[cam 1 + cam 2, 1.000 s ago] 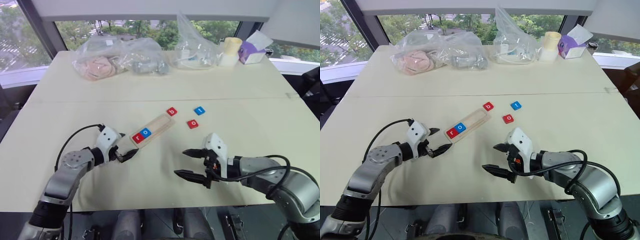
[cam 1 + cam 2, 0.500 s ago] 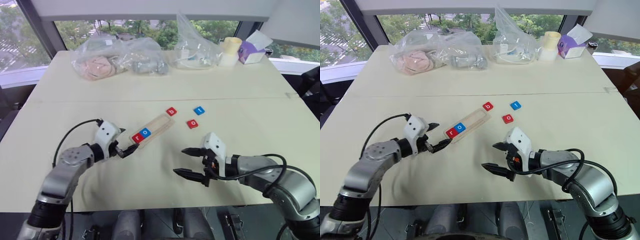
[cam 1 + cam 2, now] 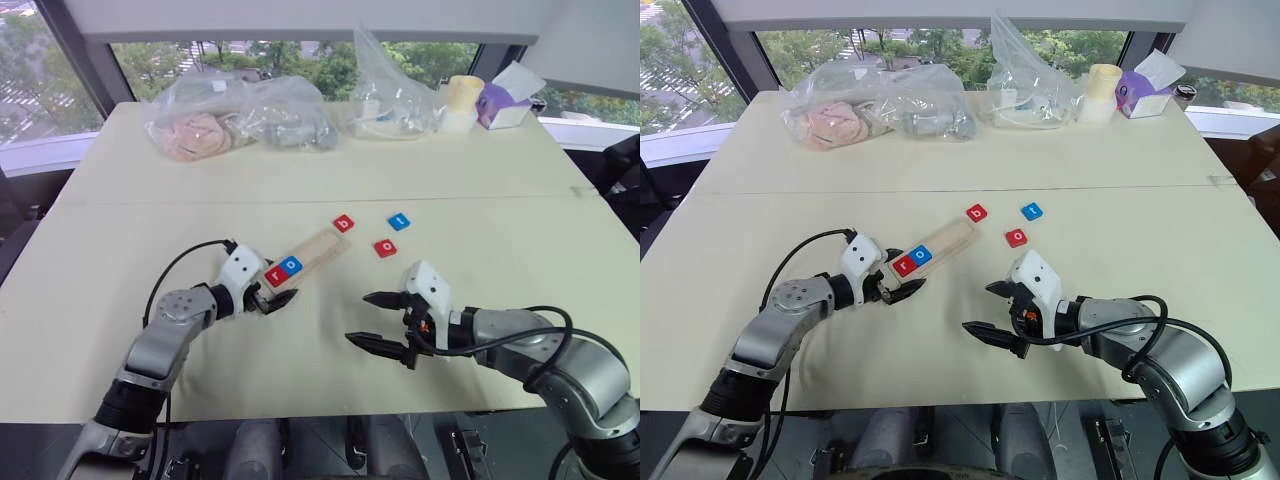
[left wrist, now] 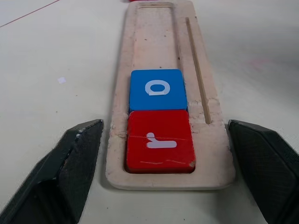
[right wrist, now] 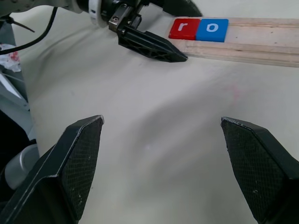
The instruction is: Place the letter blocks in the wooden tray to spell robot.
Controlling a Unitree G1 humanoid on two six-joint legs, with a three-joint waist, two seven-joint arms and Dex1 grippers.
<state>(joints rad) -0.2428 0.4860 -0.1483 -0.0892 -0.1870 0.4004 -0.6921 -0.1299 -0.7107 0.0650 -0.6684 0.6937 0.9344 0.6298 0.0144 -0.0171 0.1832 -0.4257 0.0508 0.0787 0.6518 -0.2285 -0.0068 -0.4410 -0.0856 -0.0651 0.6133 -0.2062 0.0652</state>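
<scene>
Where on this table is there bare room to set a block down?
The table is bare between the left tool and right tool, and between the wooden tray and the plastic bags. The tray's channel past the r tile and blue o tile is free. Crowded: around the loose b tile, red o tile and t tile, and along the far edge.

Left end effector (image 4: 163, 172) now closer, astride the wooden tray's (image 4: 212, 140) near end.

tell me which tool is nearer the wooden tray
Left. The left tool straddles the near end of the wooden tray; the right tool hovers over bare table, apart from it.
</scene>
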